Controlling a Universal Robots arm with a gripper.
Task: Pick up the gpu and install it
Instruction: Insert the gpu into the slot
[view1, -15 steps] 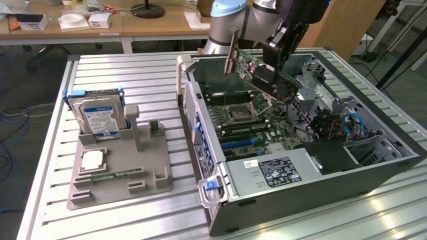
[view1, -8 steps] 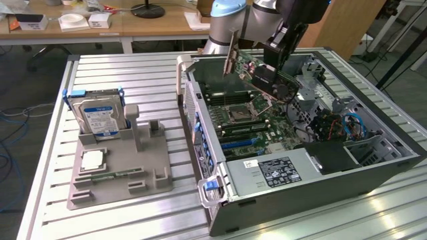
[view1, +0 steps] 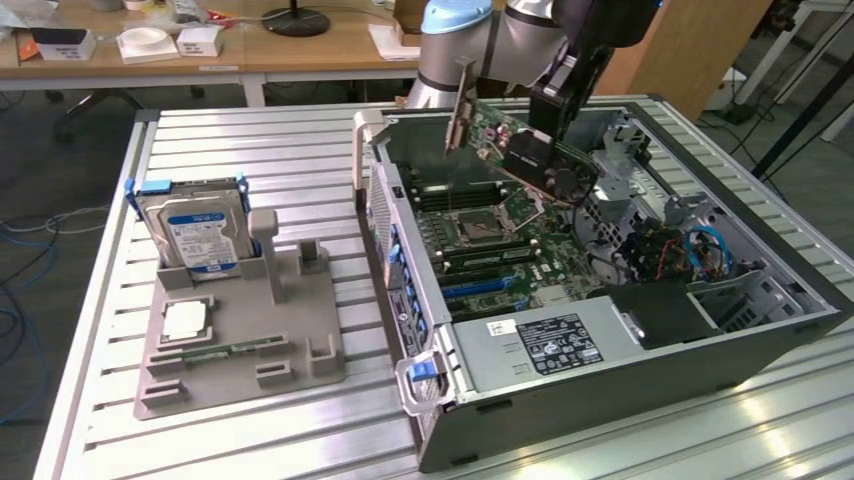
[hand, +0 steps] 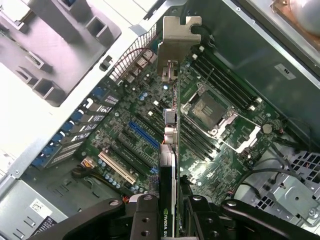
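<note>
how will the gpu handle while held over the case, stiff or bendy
Likely stiff: the gpu hangs straight from the end effector without sagging. Probably fragile: bare circuit board shows. Gripped away from its metal bracket, it might pivot.

Reaching in from the far edge of the table (view1: 254, 150) with the arm (view1: 514, 35), wrist pointing steeply downward. Keeping the gripper (view1: 541, 160) on the gpu (view1: 483, 120), black fingers (hand: 145, 217) pressing on either face. Holding it in the air, jaws narrowly parted around its thickness.
</note>
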